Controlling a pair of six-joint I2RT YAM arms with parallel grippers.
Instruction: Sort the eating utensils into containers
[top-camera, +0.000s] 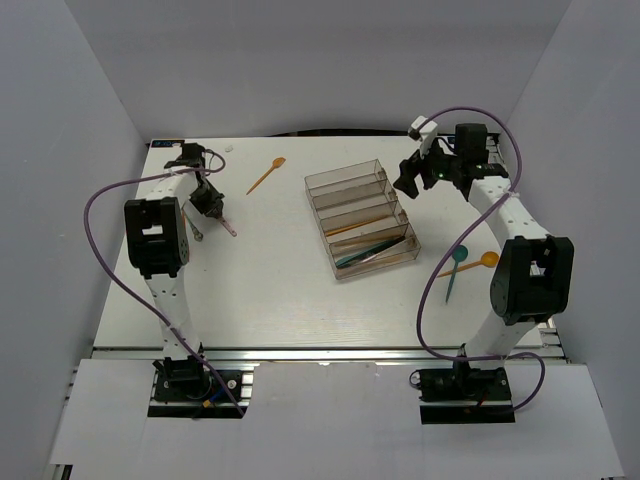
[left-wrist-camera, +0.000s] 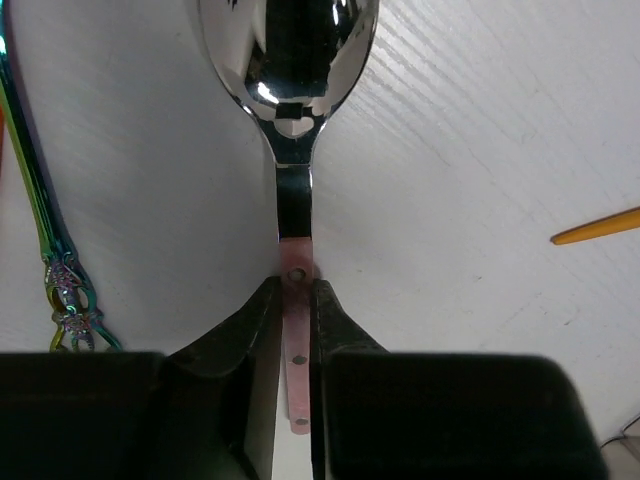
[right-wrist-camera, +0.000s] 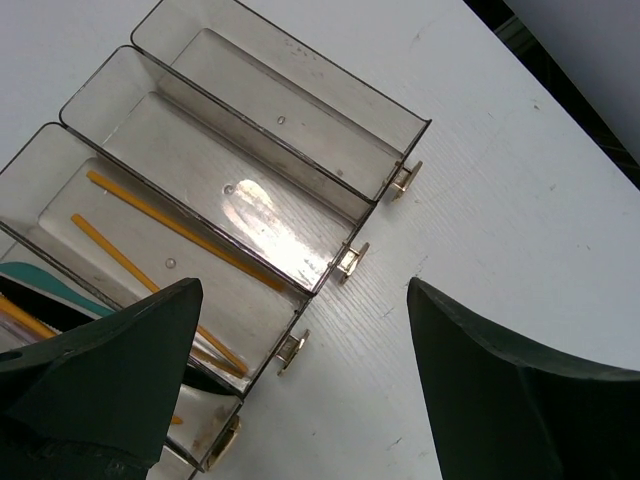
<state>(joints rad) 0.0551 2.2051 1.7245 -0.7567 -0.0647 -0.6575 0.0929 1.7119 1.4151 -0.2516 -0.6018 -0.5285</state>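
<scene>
My left gripper (top-camera: 211, 205) is shut on the pink handle (left-wrist-camera: 296, 310) of a silver-bowled spoon (left-wrist-camera: 290, 60); in the top view the spoon (top-camera: 227, 226) slants down toward the table at the far left. In the left wrist view the gripper (left-wrist-camera: 295, 284) pinches the handle between both fingers. The clear brownish stepped tray (top-camera: 345, 180) stands at centre. Its nearer compartments hold orange sticks (right-wrist-camera: 160, 215), a teal utensil (right-wrist-camera: 40, 280) and others; the two farthest look empty. My right gripper (top-camera: 416, 176) is open and empty, hovering at the tray's far right end (right-wrist-camera: 303, 290).
An orange utensil (top-camera: 266, 176) lies left of the tray. An iridescent utensil (left-wrist-camera: 40, 220) lies beside the held spoon. An orange spoon (top-camera: 470, 263) and a teal utensil (top-camera: 455, 270) lie right of the tray near the right arm. White walls enclose the table.
</scene>
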